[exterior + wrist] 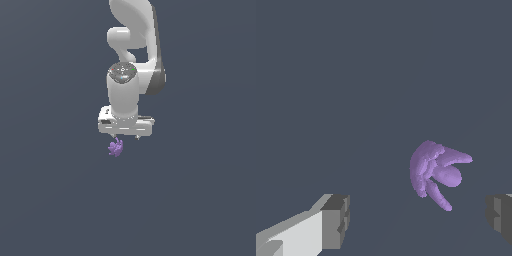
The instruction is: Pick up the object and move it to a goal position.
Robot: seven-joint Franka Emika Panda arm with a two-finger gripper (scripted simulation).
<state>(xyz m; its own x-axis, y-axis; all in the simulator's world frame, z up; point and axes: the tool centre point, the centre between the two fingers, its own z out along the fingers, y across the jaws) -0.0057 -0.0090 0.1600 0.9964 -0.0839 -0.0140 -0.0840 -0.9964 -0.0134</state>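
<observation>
We judge the object point(435, 174) to be light and rigid: a tiny purple lump with a rounded, knobbly body and several blunt prongs sticking out to one side. Those prongs look awkward to pinch, since a pad set on one could make the piece twist or slip away. We would close on the rounded body instead, across its thickest part.

The pincer point(418, 225) stands spread wide, with its two fingers point(336, 221) well apart and nothing held or touched. In the wrist view the object lies ahead of the fingertips, between their two lines but nearer one finger than the other. In the exterior view it sits just below the pincer point(125, 136) on the dark grey desk point(200, 200), slightly off its centre, so we judge a small sideways correction is needed before descending.
</observation>
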